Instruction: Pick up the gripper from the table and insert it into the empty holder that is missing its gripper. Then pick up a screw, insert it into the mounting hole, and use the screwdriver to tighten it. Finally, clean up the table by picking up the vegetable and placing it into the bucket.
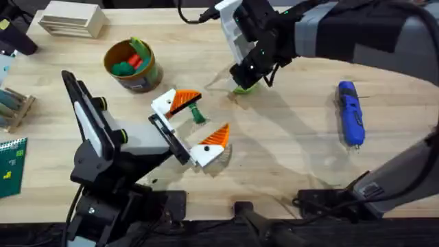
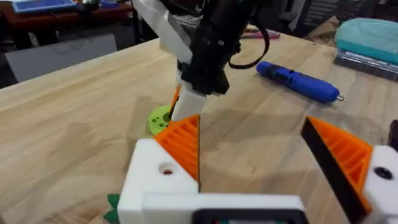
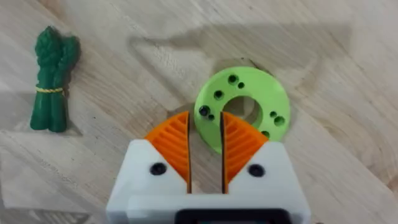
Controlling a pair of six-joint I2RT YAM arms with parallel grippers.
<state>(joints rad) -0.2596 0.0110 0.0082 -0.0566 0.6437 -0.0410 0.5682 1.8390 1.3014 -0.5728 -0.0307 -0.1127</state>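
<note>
table of light butcher-block wood with plank seams carries everything. left gripper, white fingers with orange ribbed pads, rests near the middle of the table with its jaws spread wide and nothing between them; both white holders carry an orange pad in the left wrist view. one pad sits close in that view, the other off to the side.

small dark-green toy vegetable with a frilly end and a yellow band lies flat on the wood, below the left gripper, outside its open gap.

right gripper reaches across toward the far middle of the table, pointing down at a bright green ring-shaped disc with small holes. its jaws are nearly closed, a narrow slit remaining, and the near rim of the disc lies at the fingertips; whether the rim is actually pinched cannot be told.

blue pen-shaped electric screwdriver lies flat toward the right side of the table, well apart from both grippers, metal bit toward the near edge.

round orange-yellow bucket with a dark label stands toward the far left of the table, holding a rounded green toy and a red toy.
</note>
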